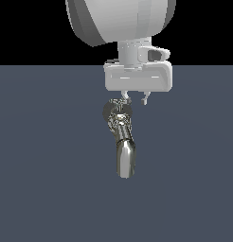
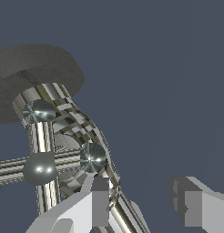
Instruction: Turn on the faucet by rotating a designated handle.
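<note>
The chrome faucet (image 1: 124, 146) lies on the grey floor, its thick spout pointing toward the exterior view's bottom. In the wrist view its ribbed body (image 2: 73, 120) rises from a round grey base (image 2: 36, 68). The handle (image 2: 39, 168) is a thin chrome crossbar with ball-tipped arms; one ball (image 2: 92, 157) sits just beyond one of my fingers (image 2: 99, 200). My gripper (image 1: 135, 99) hangs to the right of the faucet's base end. It is open and empty (image 2: 143, 202), with the spout running beside that finger. I cannot tell whether the finger touches the ball.
The flat dark grey floor (image 1: 194, 165) spreads all around the faucet. The arm's large white link (image 1: 120, 19) fills the top of the exterior view. Nothing else shows.
</note>
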